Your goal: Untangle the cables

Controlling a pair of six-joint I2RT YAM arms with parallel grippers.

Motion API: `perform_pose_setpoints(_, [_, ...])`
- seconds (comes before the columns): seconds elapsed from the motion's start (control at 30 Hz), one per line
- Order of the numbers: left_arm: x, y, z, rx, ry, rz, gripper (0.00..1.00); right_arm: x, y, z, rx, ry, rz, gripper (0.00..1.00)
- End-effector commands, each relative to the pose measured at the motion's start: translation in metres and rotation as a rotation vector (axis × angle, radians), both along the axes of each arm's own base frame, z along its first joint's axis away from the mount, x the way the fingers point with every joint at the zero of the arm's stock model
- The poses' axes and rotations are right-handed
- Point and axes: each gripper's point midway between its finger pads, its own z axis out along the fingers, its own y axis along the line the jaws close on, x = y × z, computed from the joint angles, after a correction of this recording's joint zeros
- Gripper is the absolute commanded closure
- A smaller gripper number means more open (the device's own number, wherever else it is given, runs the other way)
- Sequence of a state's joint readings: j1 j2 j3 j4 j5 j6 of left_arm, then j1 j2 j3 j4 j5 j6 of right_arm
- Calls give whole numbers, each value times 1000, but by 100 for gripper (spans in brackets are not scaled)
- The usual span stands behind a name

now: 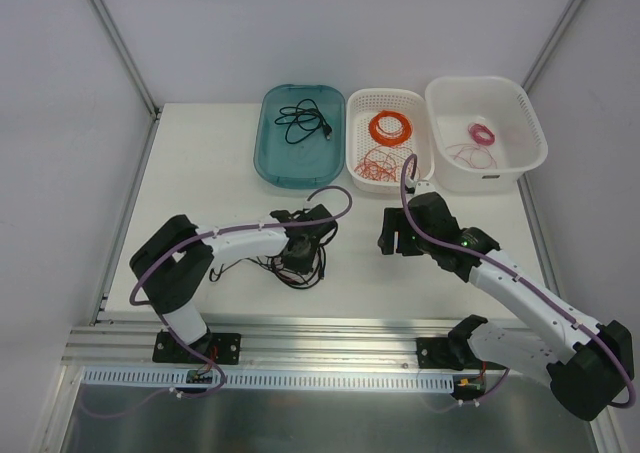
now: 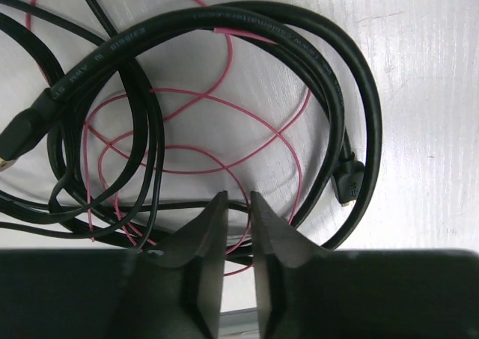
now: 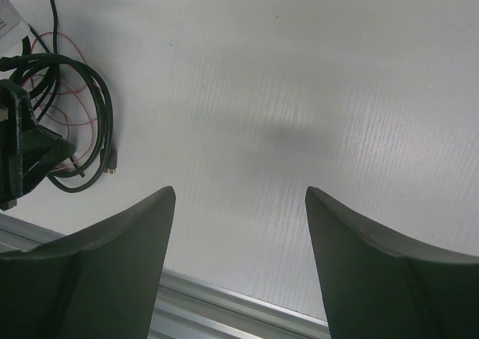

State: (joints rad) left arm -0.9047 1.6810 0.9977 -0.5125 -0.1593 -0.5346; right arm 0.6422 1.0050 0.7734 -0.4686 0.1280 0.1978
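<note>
On the counter (image 1: 200,173), under the left tool (image 2: 236,198): tangled clump of cables (image 1: 310,279), black USB cord (image 2: 329,77) looped over thin pink wire (image 2: 196,171). Left tool nearly pinched together, possibly on a pink strand; cannot tell. Right tool (image 3: 239,191) spread wide, holding nothing, off to the clump's side. Seemingly partly done: other cables lying in teal tray (image 1: 262,143), basket (image 1: 352,133) and white tub (image 1: 535,123); this knot left.

The right pincer (image 3: 239,193) is hanging with its fingers spread wide above the white worktop (image 3: 314,92), while far left the cables (image 3: 71,65), black cord (image 3: 107,122) looping with thin pink wire (image 3: 88,114), are lying against the left pincer (image 3: 63,150).
</note>
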Motion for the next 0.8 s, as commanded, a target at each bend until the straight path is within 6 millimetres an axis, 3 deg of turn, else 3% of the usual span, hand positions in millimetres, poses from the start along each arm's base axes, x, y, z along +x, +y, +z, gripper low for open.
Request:
perform_pose_setpoints(0.0, [4, -3, 6, 14, -14, 51, 84, 1, -4, 4, -4, -28, -11, 26])
perform_pose_setpoints(0.1, [9, -5, 17, -1, -41, 51, 100, 2, -4, 5, -3, -33, -11, 26])
perform_pose_setpoints(0.17, [12, -3, 28, -1, -69, 50, 100, 2, -6, 6, -9, -36, -13, 26])
perform_pose_setpoints(0.37, [33, -7, 114, -74, -239, 9, 100, 3, -9, 10, -15, -53, -22, 25])
perform_pose_setpoints(0.4, [39, -7, 143, -96, -295, 9, 100, 3, -9, 11, -15, -55, -23, 25])
perform_pose_setpoints(0.57, [52, -1, 236, -131, -472, -43, 100, 3, -10, 12, -13, -61, -25, 26])
perform_pose_setpoints(0.6, [55, -3, 265, -171, -523, -42, 100, 3, -9, 13, -9, -64, -24, 26])
perform_pose_setpoints(0.67, [54, 1, 293, -179, -574, -59, 100, 3, -9, 16, -4, -72, -24, 26])
perform_pose_setpoints(0.77, [49, -3, 356, -310, -673, -75, 100, 3, -9, 21, 5, -89, -20, 26])
